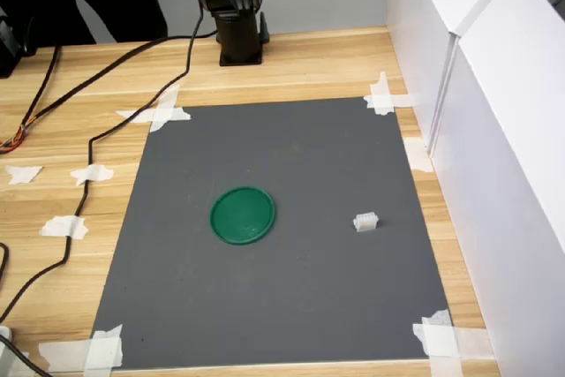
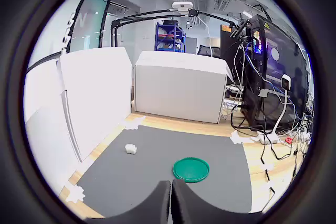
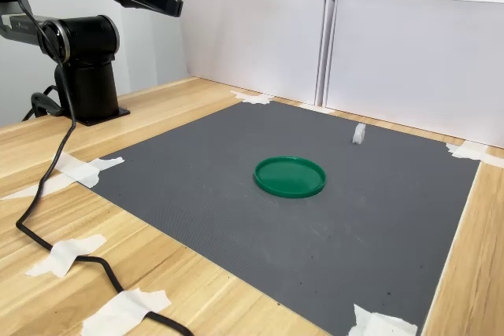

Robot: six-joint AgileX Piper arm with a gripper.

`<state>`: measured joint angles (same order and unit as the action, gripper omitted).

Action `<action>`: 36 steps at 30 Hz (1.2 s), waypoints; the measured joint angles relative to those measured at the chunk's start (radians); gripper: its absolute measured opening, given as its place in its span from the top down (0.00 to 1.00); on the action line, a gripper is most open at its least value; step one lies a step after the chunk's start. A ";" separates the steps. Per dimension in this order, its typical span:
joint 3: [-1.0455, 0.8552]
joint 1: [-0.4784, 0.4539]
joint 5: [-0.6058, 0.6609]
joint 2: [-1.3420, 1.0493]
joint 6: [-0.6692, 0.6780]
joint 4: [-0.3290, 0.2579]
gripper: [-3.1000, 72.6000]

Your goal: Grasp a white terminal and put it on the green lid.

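One black tool (image 2: 171,200), fingers pressed together, clenched on nothing, raised high near the arm base in the second exterior view. One flat round dark-green plastic lid (image 1: 243,214) lies near the middle of one dark grey mat (image 1: 291,306). One tiny translucent-white ribbed terminal (image 1: 365,222) sits on the mat, apart from the lid, toward the first exterior view's right. Mat corners taped to one wooden worktop (image 1: 53,139). Several black cables cross the worktop. White panels (image 3: 409,60) stand along the worktop. No readable writing.
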<state>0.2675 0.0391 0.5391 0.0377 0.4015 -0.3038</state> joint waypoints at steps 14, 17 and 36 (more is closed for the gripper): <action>0.275 0.000 0.050 0.405 0.102 0.001 0.98; 0.344 0.000 0.091 0.505 0.134 0.001 0.98; 0.758 0.012 0.389 1.001 0.289 0.009 0.98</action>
<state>1.0251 0.0511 0.9283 1.0389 0.6906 -0.2949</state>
